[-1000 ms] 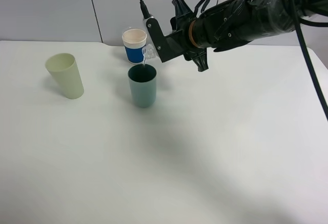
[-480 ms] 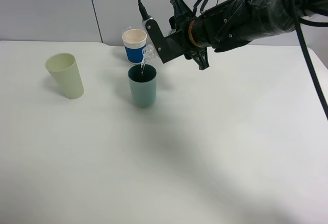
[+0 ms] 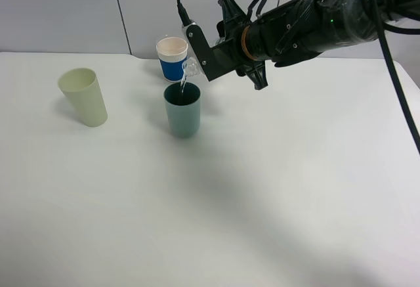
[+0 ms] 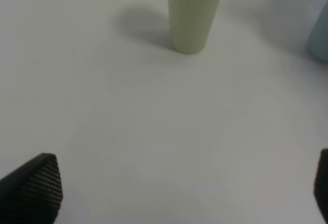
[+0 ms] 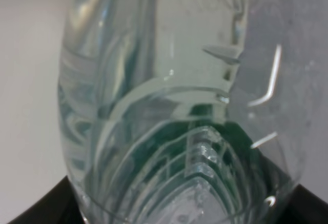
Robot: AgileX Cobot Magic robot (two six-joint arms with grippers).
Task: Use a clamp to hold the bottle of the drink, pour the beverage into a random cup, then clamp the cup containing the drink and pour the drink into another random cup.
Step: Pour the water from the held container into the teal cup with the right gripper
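My right gripper is shut on the clear bottle, which it holds tipped above the teal cup. The bottle's mouth points down over the cup's rim. A thin stream of water falls from it into the cup. The bottle fills the right wrist view, clear and ribbed, with green showing through it. The pale green tapered cup stands upright at the left, apart from the rest. It appears in the left wrist view as well, far ahead of my open left gripper, which holds nothing.
A blue-and-cream cup stands just behind the teal cup, close under the tipped bottle. The white table runs to a grey wall at the back. The teal cup's edge shows in the left wrist view.
The right gripper and the bottle stayed almost still. The stream keeps running into the teal cup. The left gripper has not moved.
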